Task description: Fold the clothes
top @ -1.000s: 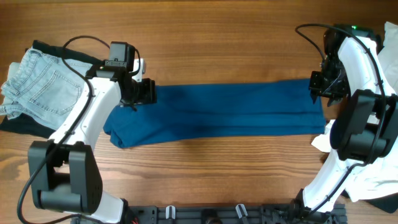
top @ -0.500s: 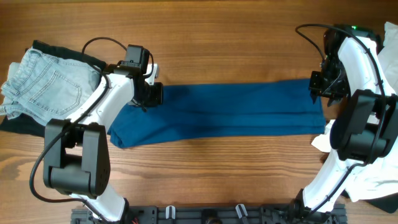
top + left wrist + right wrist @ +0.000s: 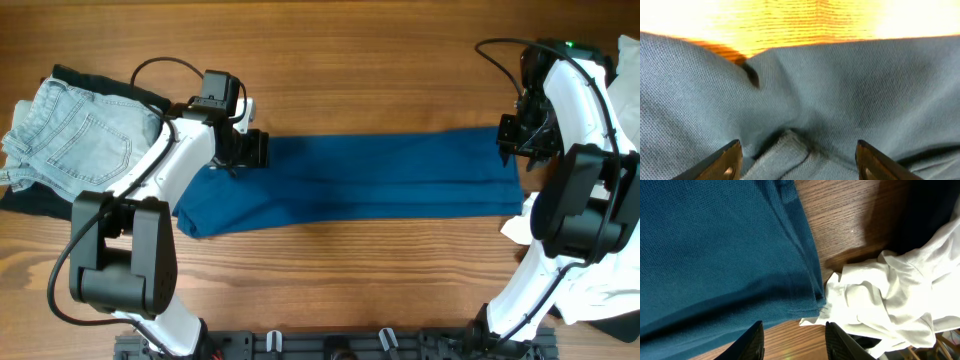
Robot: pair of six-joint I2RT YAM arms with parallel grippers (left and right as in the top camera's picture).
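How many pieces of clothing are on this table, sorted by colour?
Deep blue: 1, the shirt
Pale-blue denim: 1, the shorts
White: 1, the white garment, crumpled, so it may hide more
Total: 3

Blue shirt (image 3: 370,178) (long folded band)

Matt knit blue shirt (image 3: 380,178), grained wood table (image 3: 380,70), denim shorts (image 3: 70,135).
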